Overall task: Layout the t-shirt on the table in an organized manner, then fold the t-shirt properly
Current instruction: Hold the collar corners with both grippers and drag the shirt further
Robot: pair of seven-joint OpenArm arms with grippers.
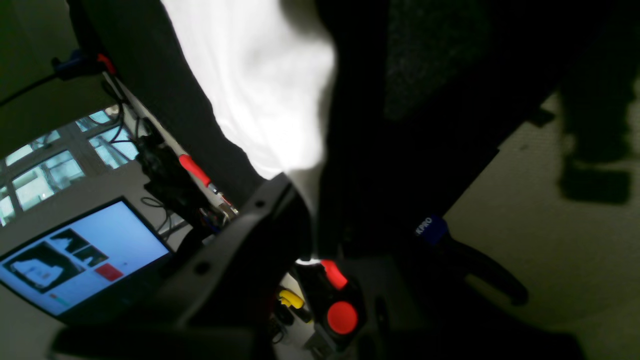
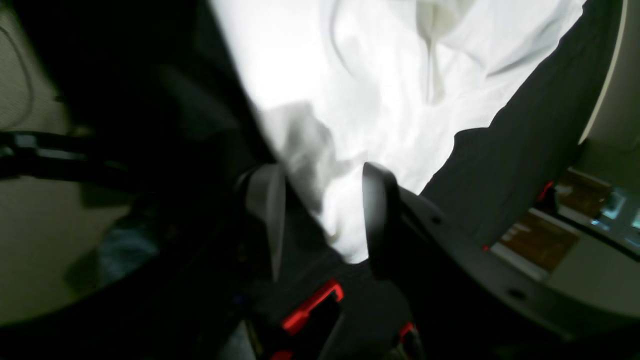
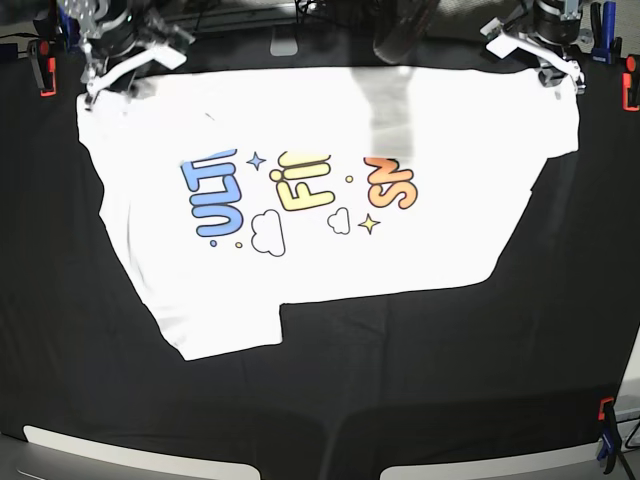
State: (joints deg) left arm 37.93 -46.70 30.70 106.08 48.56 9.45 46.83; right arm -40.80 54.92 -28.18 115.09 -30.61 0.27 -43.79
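A black-draped bench [image 3: 400, 380] is filling the base view, with orange and blue clamps [image 3: 606, 432] biting its edges. The t-shirt [image 3: 330, 200] is lying spread across the far half of it, print side up, its blue, yellow and orange lettering, clouds and stars showing; one sleeve is pointing toward the near left. The right end effector [image 3: 105, 62] is sitting at the shirt's far left corner, the left end effector [image 3: 545, 52] at its far right corner.

In the left wrist view, white cloth [image 1: 260, 85] is running down over the dark bench cover [image 1: 170, 100] toward the left end effector [image 1: 295, 200], which is clenched; whether fabric is caught between its jaws cannot be told here. A lit monitor [image 1: 80, 255] and a red button [image 1: 342, 317] are standing beyond the bench edge.

In the right wrist view, the right end effector [image 2: 320, 200] is standing released, its two fingers [image 2: 380, 200] parted with rumpled white shirt cloth [image 2: 380, 75] lying between them on the bench [image 2: 520, 140].
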